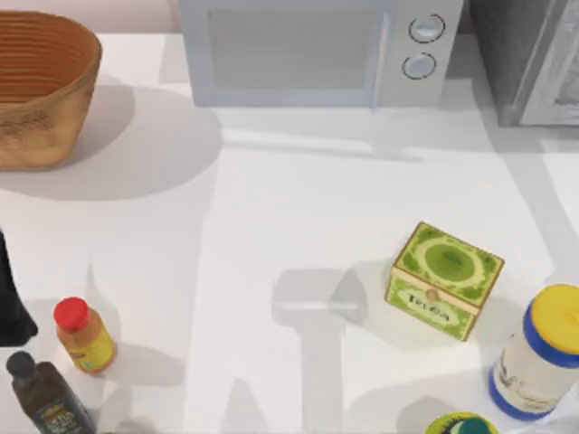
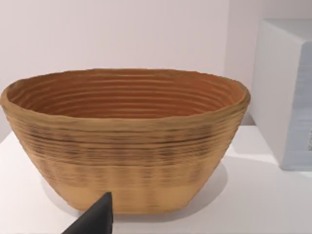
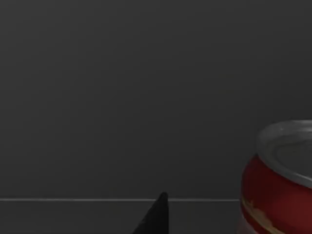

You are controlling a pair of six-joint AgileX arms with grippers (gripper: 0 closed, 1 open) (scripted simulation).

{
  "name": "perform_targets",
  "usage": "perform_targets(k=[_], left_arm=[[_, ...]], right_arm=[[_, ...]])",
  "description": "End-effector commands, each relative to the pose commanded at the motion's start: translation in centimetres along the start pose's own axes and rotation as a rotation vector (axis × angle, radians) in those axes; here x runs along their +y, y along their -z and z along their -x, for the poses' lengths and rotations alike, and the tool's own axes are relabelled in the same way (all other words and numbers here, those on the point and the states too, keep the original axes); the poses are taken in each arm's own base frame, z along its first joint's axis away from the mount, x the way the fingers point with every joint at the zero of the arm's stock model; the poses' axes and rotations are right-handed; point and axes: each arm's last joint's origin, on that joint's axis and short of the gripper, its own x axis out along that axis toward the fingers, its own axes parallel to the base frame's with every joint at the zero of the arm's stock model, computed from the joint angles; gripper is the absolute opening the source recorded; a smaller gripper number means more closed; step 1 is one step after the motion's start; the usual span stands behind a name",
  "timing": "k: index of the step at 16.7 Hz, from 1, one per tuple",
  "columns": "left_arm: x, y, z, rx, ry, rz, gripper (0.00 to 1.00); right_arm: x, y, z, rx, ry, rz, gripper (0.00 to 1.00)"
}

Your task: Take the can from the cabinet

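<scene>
- Three views, catalogued in turn.
- Top view: white desk point(image 1: 271, 226) carrying a woven basket point(image 1: 41, 86) at far left, a white microwave point(image 1: 317, 50) at the back, a green tea box point(image 1: 443, 280), a blue-banded jar with yellow cap point(image 1: 543, 353), a red-capped orange bottle point(image 1: 83, 336) and a dark bottle point(image 1: 45, 402). The cabinet point(image 1: 529, 59) stands at the back right corner, dark grey with its paler door swung outward, presumably to give access to the inside.
- Left wrist view: the basket point(image 2: 126, 141) stands ahead with the microwave's side point(image 2: 287, 92) beyond; one dark fingertip of the left hand point(image 2: 97, 217) shows. Whether its fingers are apart or together, I cannot tell. This arm appears parked at the desk's left.
- Right wrist view: dark cabinet interior point(image 3: 122, 97), with the can point(image 3: 280, 180), red with a silver top, standing upright on the cabinet floor. One fingertip of the right hand point(image 3: 156, 217) shows beside the can, apart from it; likely an approach to grasp. Finger spacing: cannot tell.
</scene>
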Motion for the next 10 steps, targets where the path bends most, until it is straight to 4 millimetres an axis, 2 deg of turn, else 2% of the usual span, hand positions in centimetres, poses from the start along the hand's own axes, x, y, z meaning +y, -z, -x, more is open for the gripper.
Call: perform_targets(k=[6, 10], left_arm=[[0.00, 0.00, 0.00, 0.000, 0.000, 0.000, 1.00], [0.00, 0.00, 0.00, 0.000, 0.000, 0.000, 1.00]], right_arm=[[0.00, 0.00, 0.00, 0.000, 0.000, 0.000, 0.02], [0.00, 0.00, 0.00, 0.000, 0.000, 0.000, 0.00]])
